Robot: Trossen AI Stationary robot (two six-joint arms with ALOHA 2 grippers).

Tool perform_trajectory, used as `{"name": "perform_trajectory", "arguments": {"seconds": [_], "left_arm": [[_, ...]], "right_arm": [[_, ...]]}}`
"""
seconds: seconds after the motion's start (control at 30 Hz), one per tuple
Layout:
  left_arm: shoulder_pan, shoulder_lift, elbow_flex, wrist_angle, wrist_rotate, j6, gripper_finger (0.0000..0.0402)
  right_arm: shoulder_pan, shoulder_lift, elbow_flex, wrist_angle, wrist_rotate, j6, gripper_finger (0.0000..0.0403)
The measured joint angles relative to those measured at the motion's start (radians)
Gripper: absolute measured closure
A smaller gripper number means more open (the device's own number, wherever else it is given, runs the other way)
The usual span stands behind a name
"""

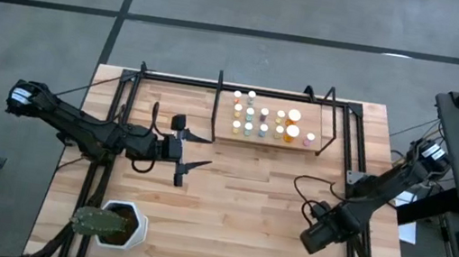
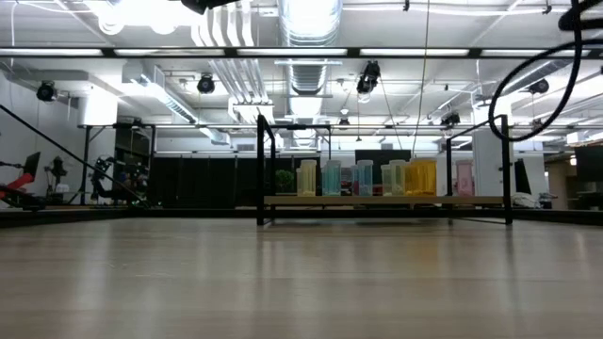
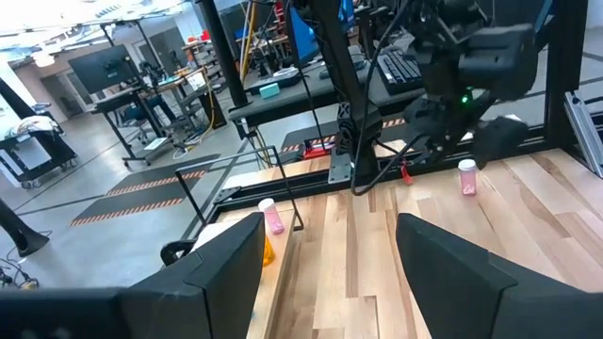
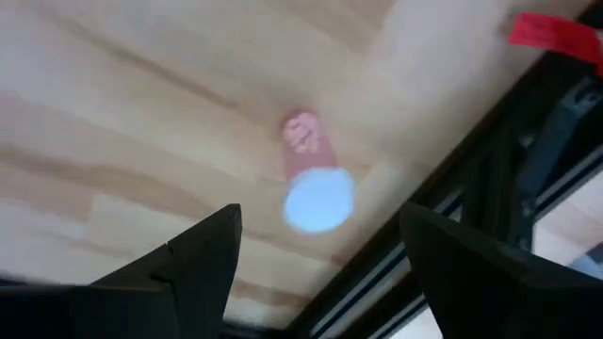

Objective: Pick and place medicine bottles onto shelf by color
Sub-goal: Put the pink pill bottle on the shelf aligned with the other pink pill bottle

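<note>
Several small medicine bottles [image 1: 267, 120] with pale caps stand in rows on the light-wood shelf [image 1: 222, 132] at the table's far middle; they also show in the low view [image 2: 377, 177]. One pink bottle [image 4: 316, 184] stands upright on the table near the right edge, also seen in the left wrist view [image 3: 466, 177]. My right gripper [image 4: 320, 215] hangs open above it, pointing down, one finger on either side and clear of it. My left gripper [image 1: 192, 152] is open and empty, level above the table's middle, left of the shelf.
A white hexagonal pot with a plant [image 1: 117, 225] stands at the near left. Black metal bars [image 1: 347, 137] edge the shelf and run along the table's sides; one bar [image 4: 443, 226] lies close beside the pink bottle. Bare wood lies between the arms.
</note>
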Motion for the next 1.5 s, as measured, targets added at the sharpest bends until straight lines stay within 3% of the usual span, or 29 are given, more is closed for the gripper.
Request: {"name": "perform_trajectory", "arguments": {"seconds": [0.27, 0.77, 1.03, 1.17, 1.3, 1.5], "left_arm": [[0.0, 0.0, 0.0, 0.0, 0.0, 0.0, 0.0178], [0.0, 0.0, 0.0, 0.0, 0.0, 0.0, 0.0178], [0.0, 0.0, 0.0, 0.001, 0.0, 0.0, 0.0178], [0.0, 0.0, 0.0, 0.001, 0.0, 0.0, 0.0178], [0.0, 0.0, 0.0, 0.001, 0.0, 0.0, 0.0178], [0.0, 0.0, 0.0, 0.001, 0.0, 0.0, 0.0178]], "right_arm": [[0.0, 0.027, -0.051, 0.038, 0.007, -0.017, 0.0135], [0.002, 0.043, -0.048, 0.079, 0.004, -0.025, 0.0286], [-0.017, 0.046, 0.028, 0.1, 0.015, -0.069, 0.0289], [-0.066, 0.076, 0.149, 0.105, 0.112, -0.176, 0.0288], [-0.152, 0.15, 0.313, 0.084, 0.187, -0.388, 0.0291], [-0.325, 0.327, 0.624, -0.174, 0.218, -0.816, 0.0292]]}}
